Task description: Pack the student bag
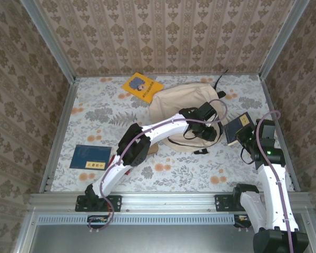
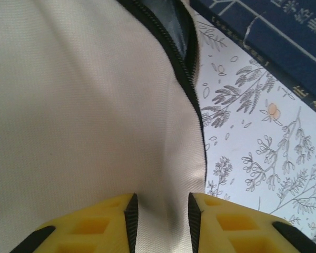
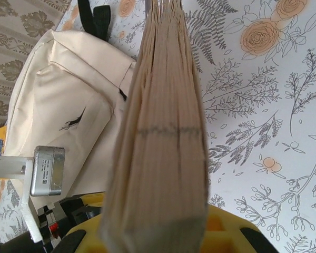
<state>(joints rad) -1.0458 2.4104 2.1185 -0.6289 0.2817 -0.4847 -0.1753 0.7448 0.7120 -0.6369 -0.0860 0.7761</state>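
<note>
While right pincer (image 3: 158, 232) clamps a book (image 3: 163, 132), left pincer (image 2: 161, 216) straddles cream, dark-zippered student bag (image 2: 84, 105); its grip unclear.

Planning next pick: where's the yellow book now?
Top view: the yellow book lies near the table's far edge, left of centre, right beside the student bag's far-left side.

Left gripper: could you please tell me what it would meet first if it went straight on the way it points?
The student bag: its beige fabric lies between the left gripper's fingers, probably touching.
</note>
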